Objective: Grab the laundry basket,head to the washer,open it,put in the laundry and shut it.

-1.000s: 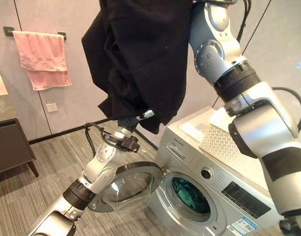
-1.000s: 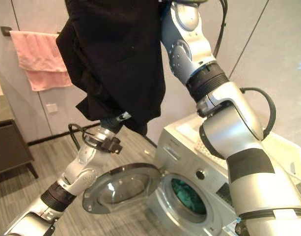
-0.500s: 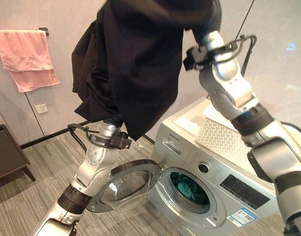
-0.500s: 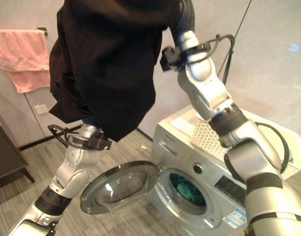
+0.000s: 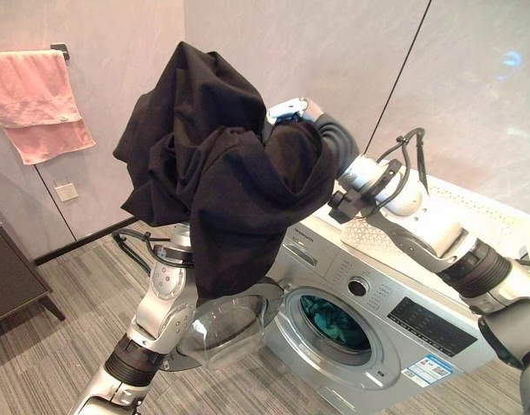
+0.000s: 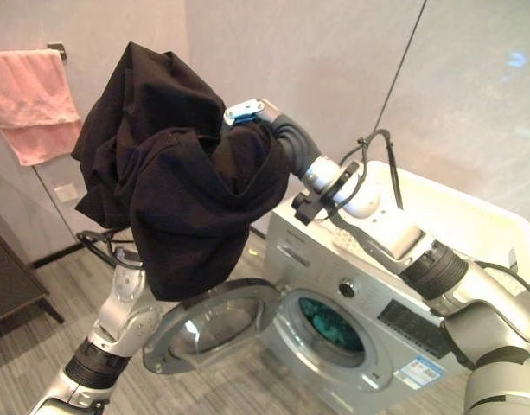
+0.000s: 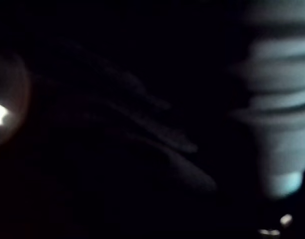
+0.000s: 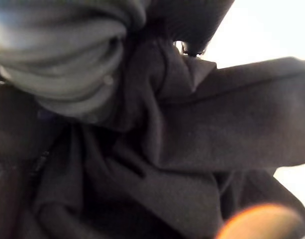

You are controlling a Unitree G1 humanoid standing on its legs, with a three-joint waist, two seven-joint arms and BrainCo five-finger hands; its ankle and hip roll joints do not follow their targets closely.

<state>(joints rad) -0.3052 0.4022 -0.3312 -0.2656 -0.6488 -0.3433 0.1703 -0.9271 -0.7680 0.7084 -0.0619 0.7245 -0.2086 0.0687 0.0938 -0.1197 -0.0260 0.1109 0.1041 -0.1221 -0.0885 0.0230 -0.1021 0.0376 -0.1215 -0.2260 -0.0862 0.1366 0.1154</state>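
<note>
Nearest, the washer [image 5: 377, 333] stands with its door [image 5: 226, 324] open and some laundry inside. Above the door, both arms hold up a black garment [image 5: 221, 199], not yet loaded; their fingers are buried in cloth, state unreadable. The white basket [image 6: 446, 216] rests on top.

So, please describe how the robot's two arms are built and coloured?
Both arms are silver-grey metal with rounded joint housings and dark ribbed bands between segments. The right arm ends in a dark ribbed wrist cover, with a black bracket and looping black cable beside it. The left arm has a similar black bracket near its wrist.
</note>
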